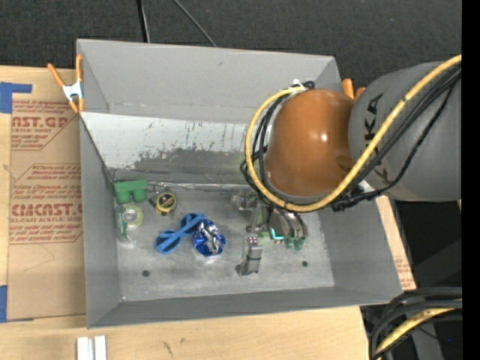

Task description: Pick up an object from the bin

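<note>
Crumpled blue foil wrapper [208, 241] is spotted just left of the gripper [248, 264]; open or closed can't be told.

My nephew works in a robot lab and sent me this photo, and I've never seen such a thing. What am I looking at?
One camera looks down into a grey metal bin. The big grey shape coming in from the right is a robot arm, and the orange cover is part of it. Below the cover hangs its gripper, low over the bin floor, right of the middle. Whether it holds anything cannot be told. To its left lie a blue loop, a blue crumpled thing, a small yellow-black round thing, a green block and a clear ring.
</note>
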